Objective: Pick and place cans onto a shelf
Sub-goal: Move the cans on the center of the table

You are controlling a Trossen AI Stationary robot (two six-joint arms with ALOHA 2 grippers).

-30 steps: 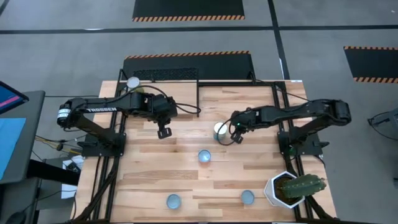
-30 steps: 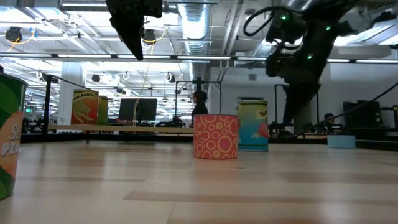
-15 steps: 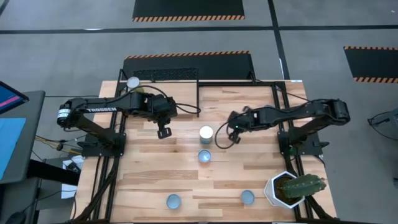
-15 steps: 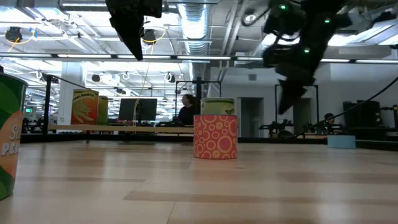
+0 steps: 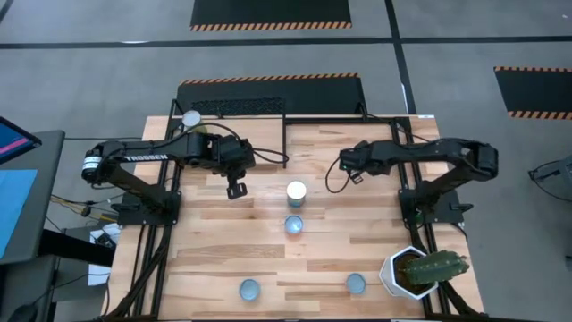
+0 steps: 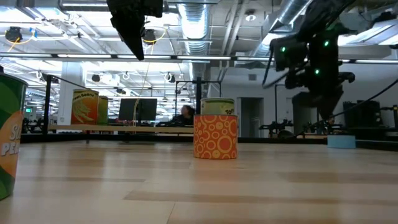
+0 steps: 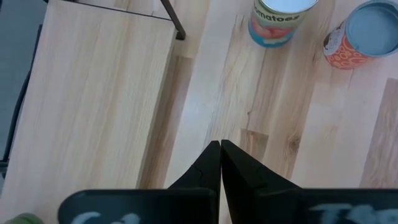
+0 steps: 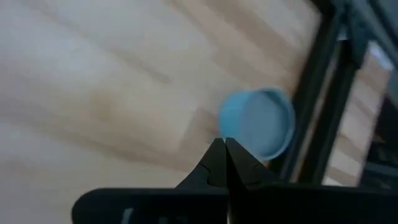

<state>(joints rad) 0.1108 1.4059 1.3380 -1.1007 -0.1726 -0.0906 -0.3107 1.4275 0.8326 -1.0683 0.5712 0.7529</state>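
My left gripper point(image 5: 235, 190) hangs shut above the table, just in front of the shelf point(image 5: 264, 139), a pale board framed by black rods. A white-topped can point(image 5: 296, 190) stands upright on the table to its right. A blue-topped can with an orange label point(image 5: 294, 224) stands nearer. My right gripper point(image 5: 355, 176) is shut, raised and empty, right of the white-topped can. Its wrist view shows another blue-topped can point(image 8: 258, 121) beside black rods. A white-topped can point(image 5: 191, 118) stands at the shelf's far left corner.
Two more blue-topped cans point(image 5: 249, 289) point(image 5: 356, 283) stand near the table's front edge. A white pot with a cactus point(image 5: 420, 268) sits at the front right. A green can point(image 6: 6, 137) stands close to the low camera. Black frame rods point(image 5: 396, 152) run along the right side.
The white-topped can has slid along the table toward its left edge, still upright, and now stands behind the orange can in the low view. My right gripper has drawn away from it, toward the table's right and far edges, turning and tipping as it went.
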